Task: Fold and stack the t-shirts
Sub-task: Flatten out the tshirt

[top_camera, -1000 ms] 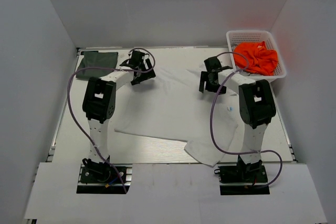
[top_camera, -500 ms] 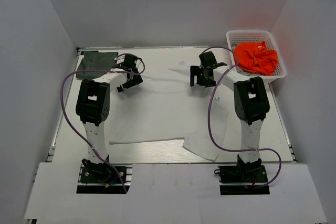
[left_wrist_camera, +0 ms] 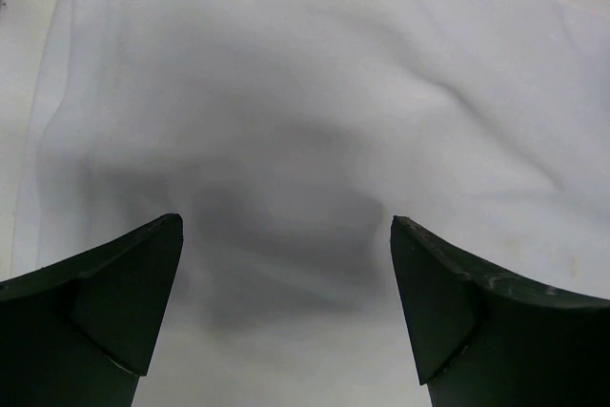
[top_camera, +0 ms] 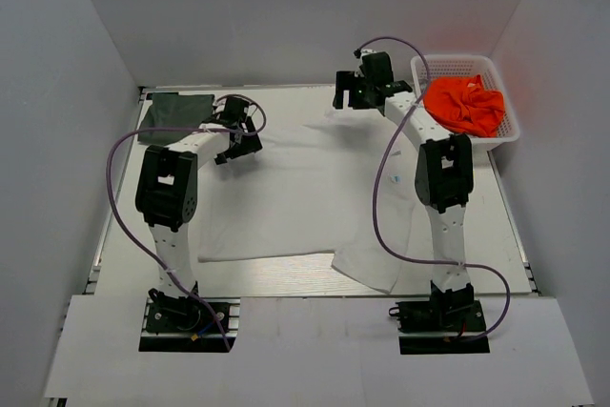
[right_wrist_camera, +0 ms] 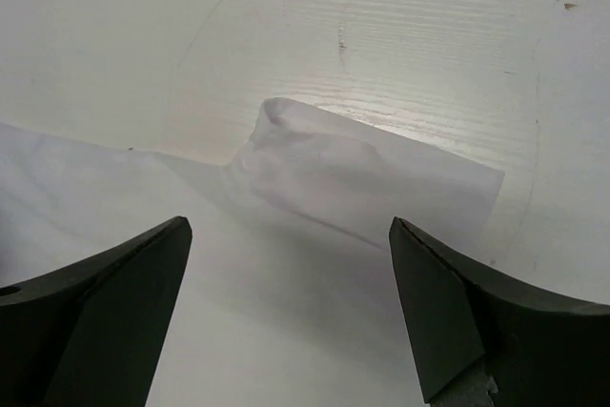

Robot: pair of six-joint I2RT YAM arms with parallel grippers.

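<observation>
The white t-shirt (top_camera: 295,197) lies spread across the middle of the table. The dark grey-green t-shirt (top_camera: 176,108) lies folded at the far left corner. My left gripper (top_camera: 238,137) is open just above the white shirt's far left part; its wrist view shows the left gripper (left_wrist_camera: 286,221) open over wrinkled white cloth (left_wrist_camera: 315,92), holding nothing. My right gripper (top_camera: 355,95) is open at the shirt's far right end. In its wrist view the right gripper (right_wrist_camera: 291,223) is open over a folded-over white sleeve (right_wrist_camera: 362,178), holding nothing.
A white basket (top_camera: 503,136) with an orange cloth (top_camera: 464,104) stands at the far right corner, close to my right arm. Purple cables loop beside both arms. Grey walls close in the table on three sides.
My right gripper has moved away from the base to the shirt's far edge. My left gripper shifted left and slightly nearer, and is still moving. The shirt's near edge has shifted only a little.
</observation>
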